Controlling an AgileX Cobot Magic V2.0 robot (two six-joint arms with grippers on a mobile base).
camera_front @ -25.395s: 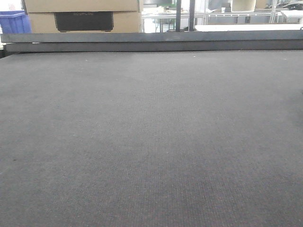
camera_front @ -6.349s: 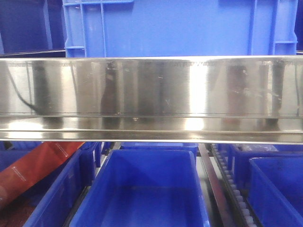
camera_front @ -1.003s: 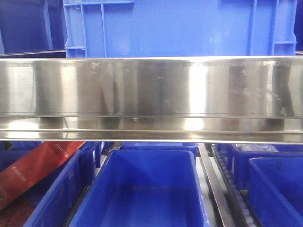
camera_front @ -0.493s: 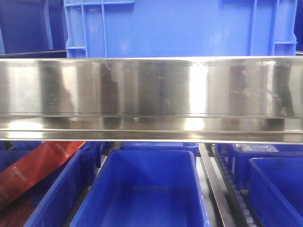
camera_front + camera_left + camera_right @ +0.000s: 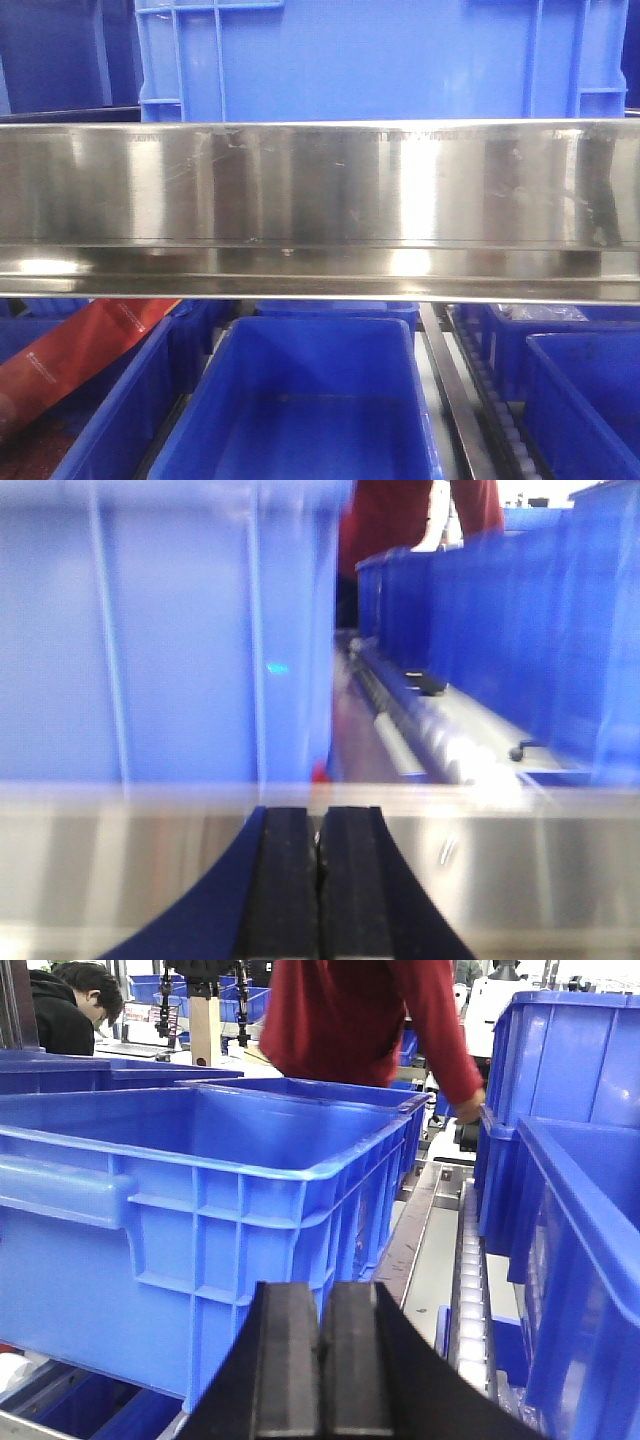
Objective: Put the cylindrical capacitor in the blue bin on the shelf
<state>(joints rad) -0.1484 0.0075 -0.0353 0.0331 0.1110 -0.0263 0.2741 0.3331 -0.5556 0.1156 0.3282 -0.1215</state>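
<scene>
Left wrist view first: nearest to us the left gripper (image 5: 318, 880) points level at the shelf (image 5: 520, 880), its two black pads pressed flat together with only a thin seam between them and nothing visible in the pinch. Just beyond the fingertips runs the bright steel front rail, and behind it a tall blue bin (image 5: 160, 640) fills the left of the picture, blurred by closeness; to its right a roller track (image 5: 420, 720) runs back between further blue bins, and a person in a red top (image 5: 400, 520) stands at the far end. From the right wrist view we see the right gripper (image 5: 320, 1360) held level too, its pads likewise closed on each other with nothing between them, aimed at the near corner of an open blue crate (image 5: 220, 1170) that sits on the upper level. Past it we see a roller track and more blue bins to the right, then the red-clad person reaching toward a bin, and another person with dark hair (image 5: 70, 1005) at the far left. In the front-facing view we see neither arm: the broad reflective rail spans the picture, an open blue bin (image 5: 310, 400) lies beneath it, a red package (image 5: 80, 350) leans in the bin to the left, and a large blue crate stands above. We cannot find the cylindrical capacitor in any view.
</scene>
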